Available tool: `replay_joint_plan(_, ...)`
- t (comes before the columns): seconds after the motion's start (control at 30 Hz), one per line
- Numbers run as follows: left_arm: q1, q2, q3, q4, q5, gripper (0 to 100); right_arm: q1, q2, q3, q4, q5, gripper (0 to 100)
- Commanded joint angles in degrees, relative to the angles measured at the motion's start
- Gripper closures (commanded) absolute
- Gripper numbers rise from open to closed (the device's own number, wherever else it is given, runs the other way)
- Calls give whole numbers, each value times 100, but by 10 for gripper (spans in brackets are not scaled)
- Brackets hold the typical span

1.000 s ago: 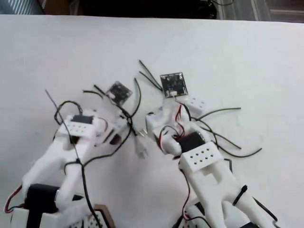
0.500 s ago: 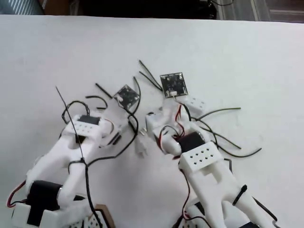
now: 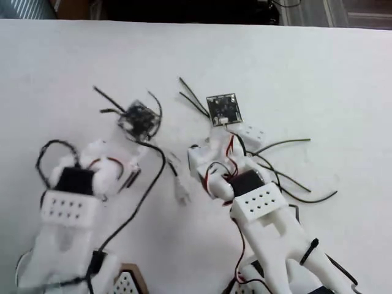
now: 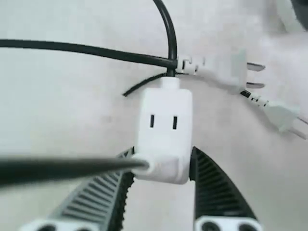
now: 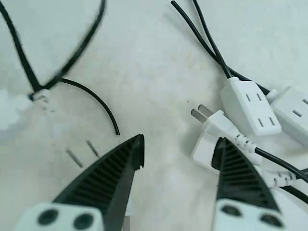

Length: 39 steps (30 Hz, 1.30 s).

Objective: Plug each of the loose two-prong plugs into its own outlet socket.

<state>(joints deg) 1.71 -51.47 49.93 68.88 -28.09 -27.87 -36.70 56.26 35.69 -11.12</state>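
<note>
My left claw is clamped on the near end of a white outlet socket, left of centre in the high view. My right claw stands apart over a white plug, near the middle of that view. My worry is that I hold the socket by one end only, so a push from a plug could pivot it out between the fingers. A thick black cord lies across that claw close to the lens, and a second cord crosses beyond the socket. Either may snag and drag the loose plug out of line. On the right, closing now might catch the white plug's cord neck instead of its body, and a pull could tow the neighbouring sockets. The held socket's long axis runs straight out from the claw, slotted face toward the camera, cord leaving its far end. The loose plug lies crosswise just past that end, prongs pointing away from the socket, so I judge it needs turning before it can mate.
</note>
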Motion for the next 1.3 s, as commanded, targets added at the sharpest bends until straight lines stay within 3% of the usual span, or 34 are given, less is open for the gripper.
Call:
replay_joint_plan(0.0,-198,-760,-651,431,-44,978,66,-163,-26,-110,-35,769)
replay_joint_plan(0.4,-321,-769,-774,492,-519,978,66,-180,-26,-75,-35,769)
replay_joint_plan(0.6,-365,-769,-765,105,-519,978,66,-171,-26,-75,-35,769)
replay_joint_plan(0.9,-778,-453,-484,-1512,-475,978,75,-163,-26,-75,-35,769)
replay_joint_plan(1.1,-752,1218,-501,-2804,-475,978,75,-154,-26,-75,-35,769)
replay_joint_plan(1.27,-681,2870,-1319,-3297,-475,978,75,-145,-26,-75,-26,769)
